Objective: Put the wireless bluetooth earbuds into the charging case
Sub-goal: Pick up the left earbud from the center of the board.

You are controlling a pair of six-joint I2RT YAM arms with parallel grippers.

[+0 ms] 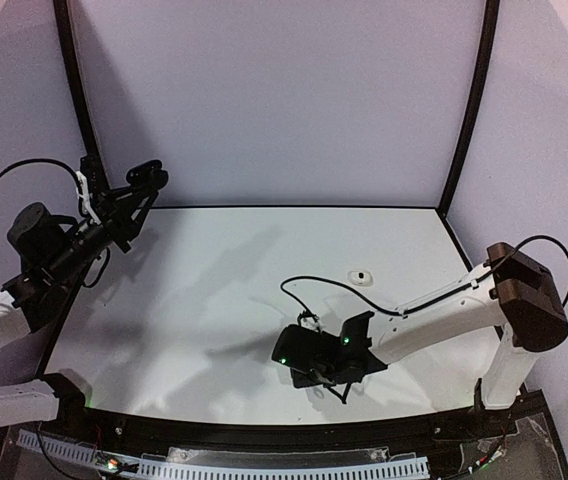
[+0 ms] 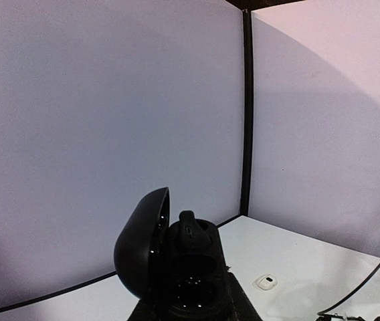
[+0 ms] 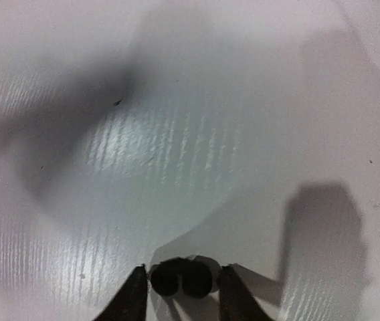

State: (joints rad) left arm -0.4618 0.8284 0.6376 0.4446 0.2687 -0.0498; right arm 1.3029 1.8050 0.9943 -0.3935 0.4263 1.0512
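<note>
My left gripper (image 1: 134, 192) is raised at the far left and is shut on an open black charging case (image 2: 183, 267). The case's lid (image 2: 140, 244) stands open to the left. One black earbud (image 2: 191, 231) sits in the far socket and the near socket (image 2: 193, 289) is empty. My right gripper (image 3: 182, 271) is low over the table at the front middle (image 1: 336, 383). Its two fingers stand tight on either side of a second black earbud (image 3: 176, 279). A tiny white object (image 1: 363, 277) lies on the table mid-right, also in the left wrist view (image 2: 265, 281).
The white table (image 1: 224, 290) is walled by pale panels with black corner posts (image 1: 464, 110). A black cable (image 1: 314, 287) runs over the table from the right arm.
</note>
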